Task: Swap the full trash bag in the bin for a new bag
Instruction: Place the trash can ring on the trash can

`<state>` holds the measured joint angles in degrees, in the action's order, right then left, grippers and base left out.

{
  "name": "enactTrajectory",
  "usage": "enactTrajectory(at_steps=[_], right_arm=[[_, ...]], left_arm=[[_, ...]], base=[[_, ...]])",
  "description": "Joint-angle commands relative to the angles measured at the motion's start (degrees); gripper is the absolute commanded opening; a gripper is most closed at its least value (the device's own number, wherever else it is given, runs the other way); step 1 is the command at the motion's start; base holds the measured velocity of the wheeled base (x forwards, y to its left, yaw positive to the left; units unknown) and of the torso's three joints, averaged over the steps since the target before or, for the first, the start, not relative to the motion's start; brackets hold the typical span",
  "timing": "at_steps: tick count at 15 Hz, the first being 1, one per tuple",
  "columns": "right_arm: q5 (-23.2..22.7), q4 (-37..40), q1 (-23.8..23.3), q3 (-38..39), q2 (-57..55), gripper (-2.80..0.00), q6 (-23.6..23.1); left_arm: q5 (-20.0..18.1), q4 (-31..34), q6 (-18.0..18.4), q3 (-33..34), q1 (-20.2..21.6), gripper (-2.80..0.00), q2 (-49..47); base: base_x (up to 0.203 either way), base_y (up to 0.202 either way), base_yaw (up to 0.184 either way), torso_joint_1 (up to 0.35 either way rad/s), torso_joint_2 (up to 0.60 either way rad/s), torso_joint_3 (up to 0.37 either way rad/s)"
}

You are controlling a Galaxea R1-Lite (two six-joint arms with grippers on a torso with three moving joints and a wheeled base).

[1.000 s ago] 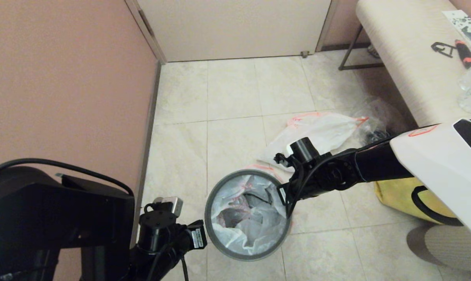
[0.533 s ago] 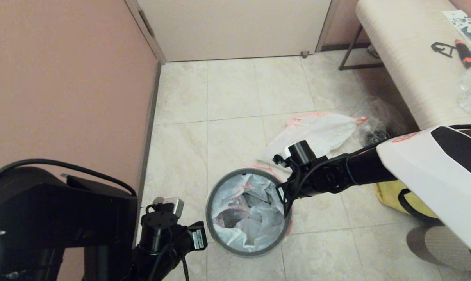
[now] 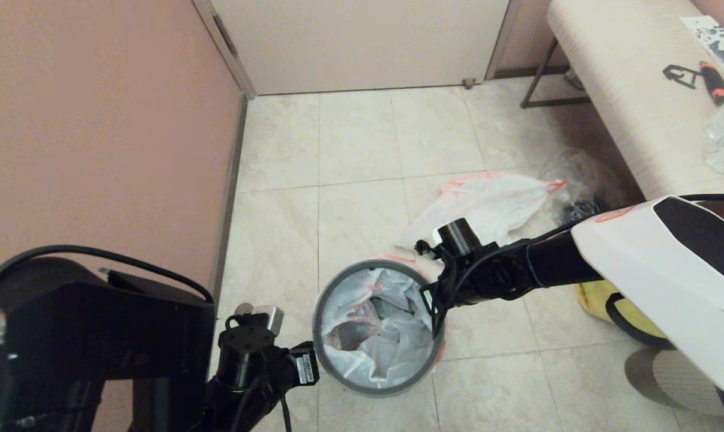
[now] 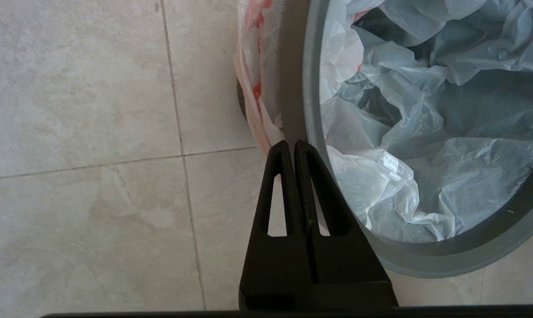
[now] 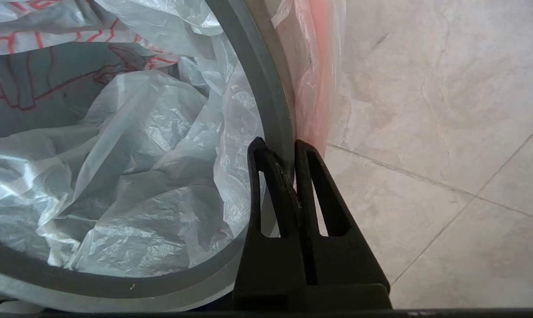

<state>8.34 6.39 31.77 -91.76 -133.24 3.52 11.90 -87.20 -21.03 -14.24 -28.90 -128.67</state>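
Since a second ago your right gripper has edged nearer you, its closed fingers pinching the new bag at the bin rim, while your left gripper waits closed on the bag, opposite.

Pink wall; tiled floor (beige); bench.
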Motion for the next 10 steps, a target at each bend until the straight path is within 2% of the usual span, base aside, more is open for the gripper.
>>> enactTrajectory(at_steps=[1,4,5,6,10], right_arm=[[0.09,-0.08,-0.11,-0.15,-1.96,-2.8,-0.37],[0.19,-3.62,-0.13,-0.25,-5.73,-2.8,-1.8],[0.34,-4.97,-0.14,-0.26,-6.24,-0.29,-2.46],[0.31,-5.6,-0.1,-0.26,-6.11,0.0,-2.47],[0.2,-5.74,0.79,1.77,-0.58,0.0,-1.5]], left_arm=[[0.06,-0.46,-0.15,-0.09,-0.01,-2.8,-0.18],[0.06,-0.46,-0.15,-0.44,0.16,-2.8,-0.53],[0.06,-0.46,-0.15,-0.44,0.08,-2.8,-0.52],[0.06,-0.46,-0.15,-0.44,0.08,-2.8,-0.47],[0.06,-0.46,-0.16,-0.18,0.16,-2.8,-0.02]], base=[[0.0,0.0,0.0,0.0,0.0,0.0],[0.0,0.0,0.0,0.0,0.0,0.0],[0.0,0.0,0.0,0.0,0.0,0.0],[0.0,0.0,0.0,0.0,0.0,0.0],[0.0,0.0,0.0,0.0,0.0,0.0]])
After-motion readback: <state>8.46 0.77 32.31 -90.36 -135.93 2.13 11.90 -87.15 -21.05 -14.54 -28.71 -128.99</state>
